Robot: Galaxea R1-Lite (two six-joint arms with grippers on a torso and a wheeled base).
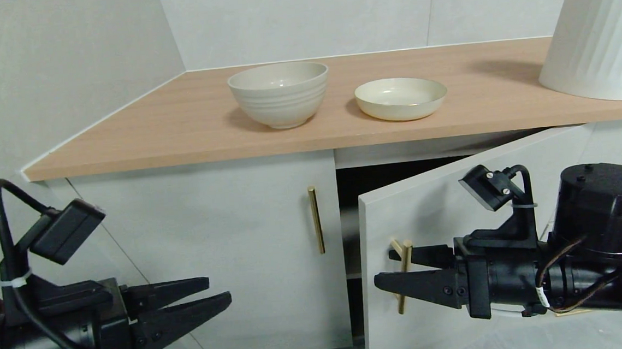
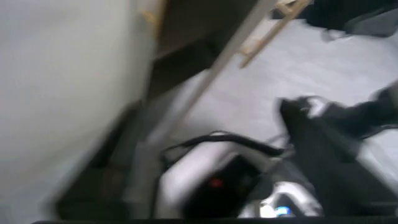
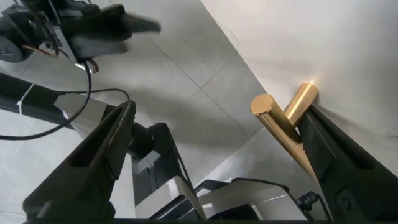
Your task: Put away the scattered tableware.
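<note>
- The right gripper [image 1: 384,269] is at the brass handle [image 1: 406,251] of the right cabinet door [image 1: 433,204]. Its jaws are spread wide. In the right wrist view, one finger [image 3: 336,162] lies right against the bar and the other stands well clear of it. It grips nothing yet.
- The handle's long axis runs up and down the door, and my fingers lie level across it. I judge that closing them would catch the bar squarely.
- The door stands partly ajar, with its free edge swung out toward me and the dark cabinet opening [image 1: 350,221] beside it. I'd say it needs to swing wider before anything goes in.
- The tableware sits on the wooden countertop [image 1: 176,129], well above and beyond both grippers. A deep ribbed bowl [image 1: 279,94] stands upright over the closed left door [image 1: 212,247]. A shallow dish [image 1: 400,98] sits just beside it, over the opening. The two do not touch.
- The left gripper [image 1: 218,290] hangs low in front of the closed door. Its fingers are well apart and hold nothing.
- The bowl lies up and ahead of the left gripper, which makes the left arm my likelier pick for it. The dish lies nearer the right arm.
</note>
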